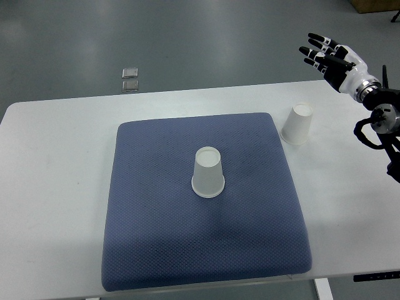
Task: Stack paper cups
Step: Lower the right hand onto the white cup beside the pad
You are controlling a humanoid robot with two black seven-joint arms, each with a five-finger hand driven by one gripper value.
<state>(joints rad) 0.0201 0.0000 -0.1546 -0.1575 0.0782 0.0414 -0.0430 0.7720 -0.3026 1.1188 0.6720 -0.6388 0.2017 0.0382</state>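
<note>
A white worktop (56, 187) carries a blue mat (156, 250) that fills most of its middle. I take the mat as my landmark. A strip of bare worktop runs along the mat's left side, and a wider one lies on its right side. Behind the mat's far edge there is a narrow band of white. The mat's near edge lies close to the near edge of the worktop.

One cup (208, 172) stands upside down near the centre of the mat, a little toward the far edge, with free mat on all sides of it. A second cup (297, 124) stands upside down on the bare worktop, just beside the mat's far right corner and not touching it.

The right hand (325, 53) hangs in the air beyond the mat's far right corner, past the far edge of the worktop and over the grey floor (187, 37). Its fingers (310, 51) are spread wide and it holds nothing. It is well apart from both cups. The arm comes in at the right edge.

On the floor, beyond the mat's far left corner, lie two small squares (130, 79).
</note>
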